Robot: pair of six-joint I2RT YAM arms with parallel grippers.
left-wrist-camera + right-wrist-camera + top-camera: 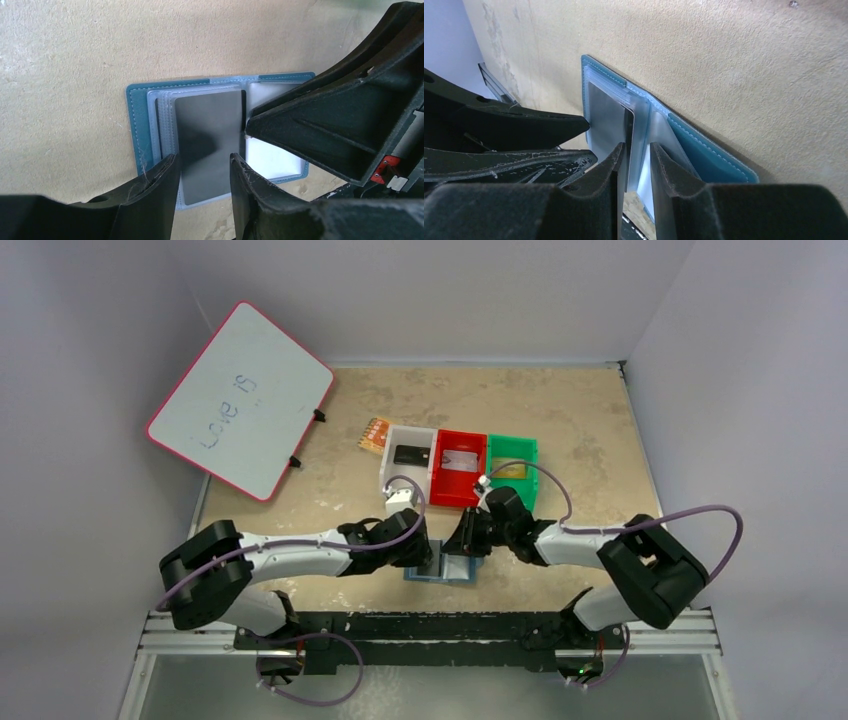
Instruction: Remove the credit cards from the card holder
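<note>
The blue card holder (440,573) lies open on the table between both grippers. In the left wrist view its teal cover (137,115) frames clear sleeves, and a dark grey credit card (210,125) sits in the top sleeve. My left gripper (204,156) hovers open over that card's near edge and pinches nothing. My right gripper (637,145) is slightly open, its fingers straddling an upright clear sleeve leaf at the holder's fold (709,155). Its fingertip (250,129) touches the middle of the holder. A black card (411,454), a silver one (458,460) and a gold one (510,471) lie in the bins.
White (392,472), red (440,485) and green (528,485) bins stand in a row just beyond the grippers. An orange patterned square (375,433) lies left of the white bin. A red-rimmed whiteboard (240,400) leans at the far left. Walls enclose three sides.
</note>
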